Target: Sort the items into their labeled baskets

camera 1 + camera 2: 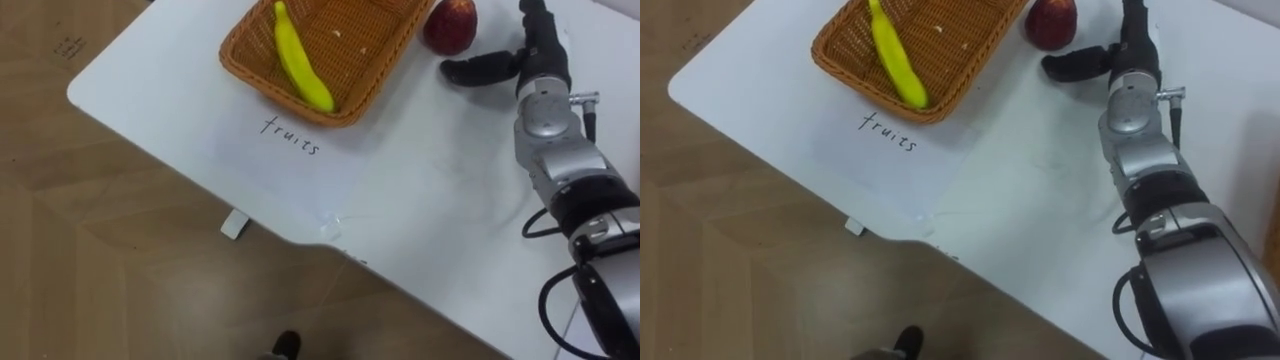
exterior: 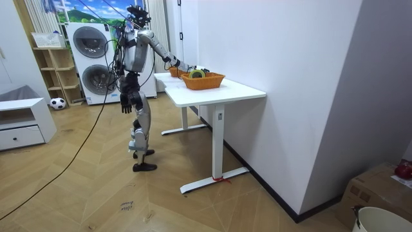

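The robot stands at 1 long side of the white surface (image 1: 420, 200), on a wood floor (image 1: 100, 270), w/ its right arm stretched out over the top. The right hand (image 1: 535, 55) is open. Its fingers (image 1: 535, 18) point straight away from the robot & run off the top edge of the view. Its thumb (image 1: 475, 69) sticks out sideways to the left.

The red apple (image 1: 450, 24) sits on the surface in the gap btw. thumb & fingers, just beside the hand. The hand isn't closed round it. I can't tell if the thumb tip touches it. The apple is outside the brown woven basket (image 1: 350, 45), right up by its corner.

1 yellow banana (image 1: 300, 62) lies inside the basket. The word "fruits" (image 1: 290, 136) is written on the surface just in front of it.

In the room view the left hand (image 2: 125, 100) hangs down by the robot's side, well away from the surface. It's too small there to tell if it's open or shut. 2 baskets show on the surface in that view. The near basket (image 2: 215, 82) has something yellow & dark in it, too small to make out. Behind the robot are 2 washing machines (image 2: 90, 58), 1 on top of the other, & a ball (image 2: 58, 103) on the floor near them.
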`<state>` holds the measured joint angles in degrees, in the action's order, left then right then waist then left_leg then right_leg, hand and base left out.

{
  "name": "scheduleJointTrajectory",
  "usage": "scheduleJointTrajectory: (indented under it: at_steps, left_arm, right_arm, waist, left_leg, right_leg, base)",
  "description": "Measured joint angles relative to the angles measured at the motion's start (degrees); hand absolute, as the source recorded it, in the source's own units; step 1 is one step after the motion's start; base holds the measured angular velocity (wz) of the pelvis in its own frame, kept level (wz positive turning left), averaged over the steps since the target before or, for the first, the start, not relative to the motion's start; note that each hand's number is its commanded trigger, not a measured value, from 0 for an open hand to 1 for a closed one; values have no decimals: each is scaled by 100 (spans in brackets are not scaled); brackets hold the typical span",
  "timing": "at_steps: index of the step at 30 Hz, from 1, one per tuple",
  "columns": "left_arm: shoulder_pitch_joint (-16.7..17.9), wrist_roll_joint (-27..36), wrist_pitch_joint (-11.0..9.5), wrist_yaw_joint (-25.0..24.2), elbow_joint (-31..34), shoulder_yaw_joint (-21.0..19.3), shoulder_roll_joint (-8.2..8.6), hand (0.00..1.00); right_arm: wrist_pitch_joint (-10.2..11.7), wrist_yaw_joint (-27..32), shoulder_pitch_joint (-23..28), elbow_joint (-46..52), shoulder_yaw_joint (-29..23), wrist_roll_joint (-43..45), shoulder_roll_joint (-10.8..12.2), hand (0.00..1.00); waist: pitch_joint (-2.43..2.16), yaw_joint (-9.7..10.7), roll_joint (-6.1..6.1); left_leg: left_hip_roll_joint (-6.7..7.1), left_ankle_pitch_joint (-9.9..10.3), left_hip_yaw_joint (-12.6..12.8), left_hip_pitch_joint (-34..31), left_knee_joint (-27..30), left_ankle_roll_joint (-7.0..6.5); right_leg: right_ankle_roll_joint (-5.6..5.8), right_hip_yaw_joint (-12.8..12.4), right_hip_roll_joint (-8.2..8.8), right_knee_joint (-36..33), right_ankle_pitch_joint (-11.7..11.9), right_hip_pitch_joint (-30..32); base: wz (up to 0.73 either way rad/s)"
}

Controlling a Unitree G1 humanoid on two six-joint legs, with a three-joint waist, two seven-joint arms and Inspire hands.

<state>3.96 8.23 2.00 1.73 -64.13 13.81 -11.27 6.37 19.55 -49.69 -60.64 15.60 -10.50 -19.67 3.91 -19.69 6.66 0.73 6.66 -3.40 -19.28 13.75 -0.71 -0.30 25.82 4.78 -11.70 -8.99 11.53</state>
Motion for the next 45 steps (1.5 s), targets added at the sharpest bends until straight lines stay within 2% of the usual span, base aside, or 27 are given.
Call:
scheduleJointTrajectory:
  at_steps: [4, 9, 16, 24, 45]
  left_arm:
    - [-1, 4, -2, -7, -5, -2, 6, 0]
    - [-27, 5, -10, -18, -53, 29, 2, 0]
    - [-137, 4, -17, -15, -238, 53, 2, 0]
    - [-205, 3, -110, -21, -240, 54, -13, 0]
    - [-204, 4, -112, -119, -244, 60, -31, 0]
  right_arm:
    - [-1, 41, -21, 1, 0, 10, 1, 0]
    - [-11, 76, -97, 1, 2, 164, 3, 0]
    - [-6, 184, -125, 2, 6, 456, 24, 0]
    - [-8, 150, -142, 2, 74, 461, 250, 0]
    - [-7, 155, -224, 1, 111, 460, 253, 0]
  waist:
    - [4, -21, 9]
    - [38, -68, 69]
    - [41, -103, 75]
    - [52, -116, 88]
    - [55, -133, 83]
  left_leg:
    - [0, -7, 0, -22, -7, 3]
    - [-1, -21, -3, -56, -5, 13]
    - [-8, -22, -9, -126, 64, 13]
    - [-18, -29, -16, -153, 99, 1]
    - [-15, -32, -44, -243, 110, 0]
  right_leg:
    - [-3, -9, 0, -10, 2, 36]
    - [-13, -30, -15, -13, 8, 80]
    - [-13, -31, 5, -51, 7, 127]
    - [-18, -12, 21, -112, 11, 163]
    - [-29, 8, 18, -115, 17, 246]
  base:
    - [-1]
    - [-1]
    - [0]
    - [-1]
    - [0]
